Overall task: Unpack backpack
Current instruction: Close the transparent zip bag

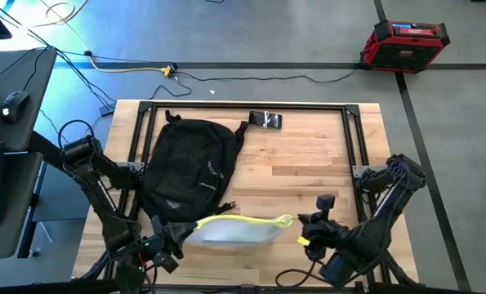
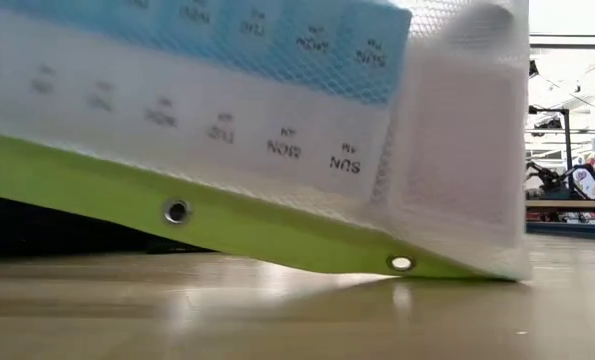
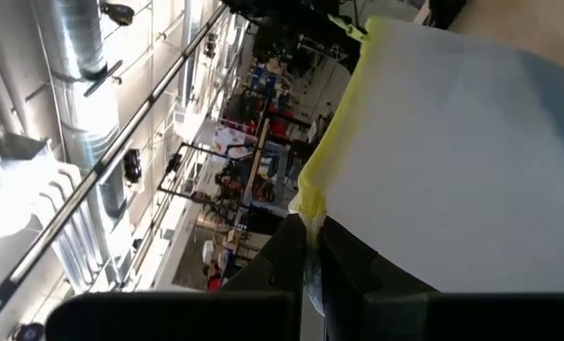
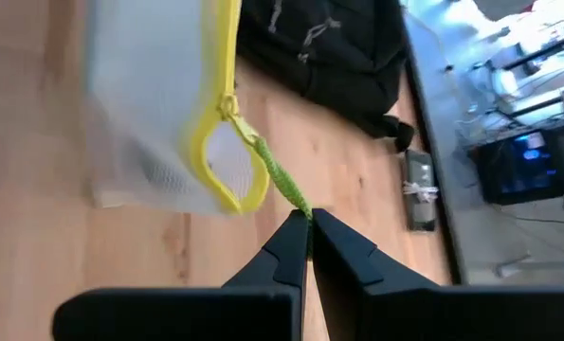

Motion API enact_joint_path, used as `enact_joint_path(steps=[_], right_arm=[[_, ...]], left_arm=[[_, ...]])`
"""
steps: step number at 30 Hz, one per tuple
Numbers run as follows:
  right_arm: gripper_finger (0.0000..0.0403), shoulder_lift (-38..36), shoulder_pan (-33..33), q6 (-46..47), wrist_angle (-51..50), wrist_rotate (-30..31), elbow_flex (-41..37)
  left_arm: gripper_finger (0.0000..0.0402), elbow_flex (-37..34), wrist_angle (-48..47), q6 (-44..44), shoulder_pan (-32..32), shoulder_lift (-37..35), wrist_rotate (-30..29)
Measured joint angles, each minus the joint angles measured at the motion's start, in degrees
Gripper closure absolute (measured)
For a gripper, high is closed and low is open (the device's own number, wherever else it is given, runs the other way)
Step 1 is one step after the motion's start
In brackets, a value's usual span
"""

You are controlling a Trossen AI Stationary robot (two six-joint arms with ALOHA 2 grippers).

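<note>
The black backpack (image 1: 189, 163) (image 4: 329, 47) lies flat on the wooden table, left of centre. Near the front edge, a white mesh pouch (image 1: 226, 230) (image 2: 227, 120) (image 4: 158, 104) with yellow-green trim is held between my two grippers. Inside it is a pill organiser printed with day names. My left gripper (image 1: 173, 238) (image 3: 312, 275) is shut on the pouch's left end. My right gripper (image 1: 304, 222) (image 4: 308, 227) is shut on the green zipper pull cord (image 4: 277, 175) at the pouch's right end. My left gripper pinches the pouch's yellow-trimmed corner (image 3: 310, 204) between its two fingers, coming in level from the table's left. The pouch hangs tilted; I cannot tell whether its lower corner (image 2: 457, 268) touches the table. My right gripper pinches the free end of the green pull cord (image 4: 296, 201) at its fingertips, slanting down from the right. The cord runs nearly straight from the fingers to the pouch's zipper (image 4: 229, 106).
A small black device (image 1: 265, 120) (image 4: 419, 189) lies at the table's far edge beside the backpack's top. Black frame rails (image 1: 243, 104) border the table. A red case (image 1: 403, 42) stands on the floor beyond the far right corner. Bare wood lies between backpack and right arm.
</note>
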Motion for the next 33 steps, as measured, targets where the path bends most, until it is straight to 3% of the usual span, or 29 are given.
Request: enact_joint_path(steps=[9, 18, 23, 29, 33], right_arm=[[0.0403, -2.3, 2.2, 10.5, -0.1, -15.2, -1.1], [0.0403, -2.2, 4.1, 18.9, 0.3, -20.9, -8.5], [0.0403, -2.5, 2.7, 18.1, -0.2, -20.3, -12.5], [0.0403, -3.6, -2.8, 17.2, -0.3, -10.4, -17.7], [0.0403, -5.7, -7.6, 16.2, -0.2, -7.6, -22.8]], left_arm=[[0.0401, 0.0, -10.3, -10.2, -0.1, -1.0, 0.0], [0.0401, 0.0, -24.4, -31.1, 2.8, -2.0, 0.7], [0.0401, 0.0, -24.7, -34.6, 10.1, -2.0, 1.5], [0.0401, 0.0, -24.1, -31.1, 20.6, -2.5, 1.7], [0.0401, 0.0, -20.2, -26.5, 25.6, -3.3, 4.8]])
